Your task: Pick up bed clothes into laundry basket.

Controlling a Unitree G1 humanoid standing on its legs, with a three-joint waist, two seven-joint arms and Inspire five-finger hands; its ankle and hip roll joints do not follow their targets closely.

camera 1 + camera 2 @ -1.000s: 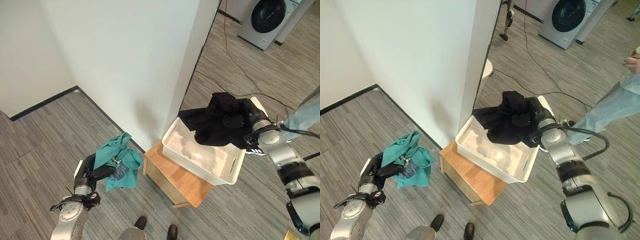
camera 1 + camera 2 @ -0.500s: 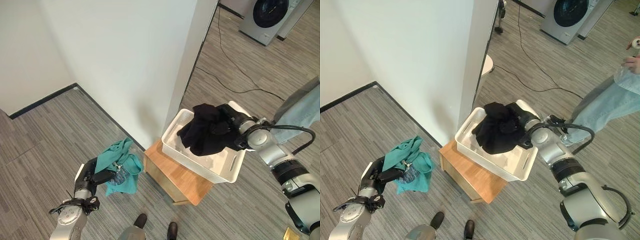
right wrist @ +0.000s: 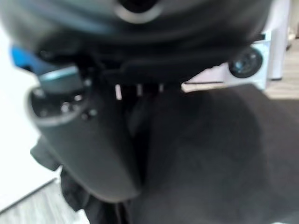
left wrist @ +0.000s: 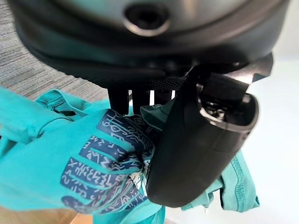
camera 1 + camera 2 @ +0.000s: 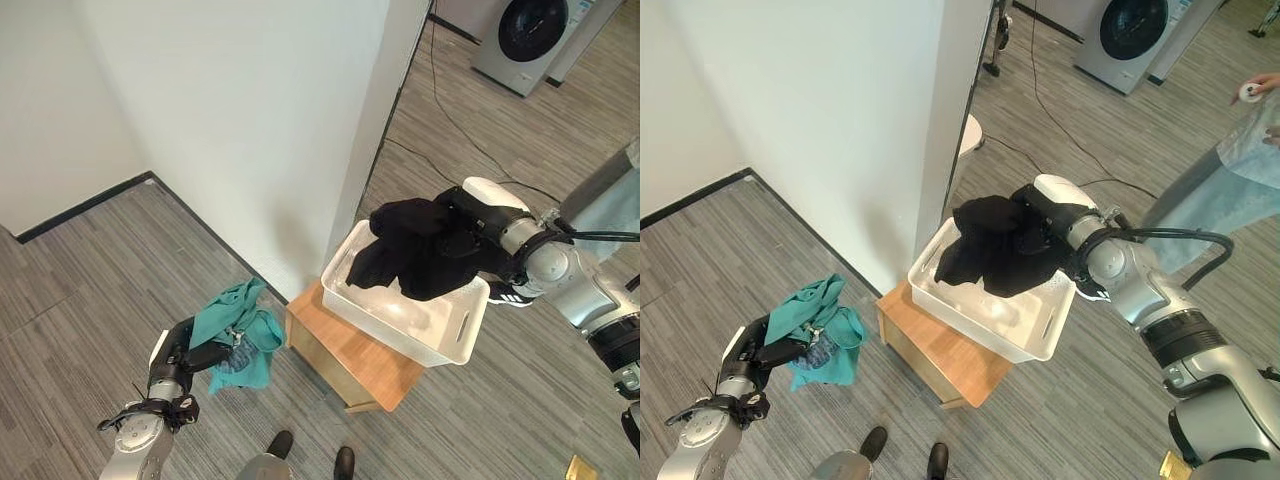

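Hanging over the basket (image 5: 400, 318) for dropping, black garment (image 5: 425, 255) seemingly clenched by right hand (image 5: 480, 228); left hand (image 5: 190, 352) grasps teal cloth (image 5: 240, 325)

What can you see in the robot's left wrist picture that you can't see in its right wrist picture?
The left wrist view alone shows the teal garment, with a dark blue pattern, pinched by the left hand. The right wrist view alone shows the black garment against the right hand, and a washing machine far behind. Both share one thing: a dark robot hand seen very close, with cloth just past it.
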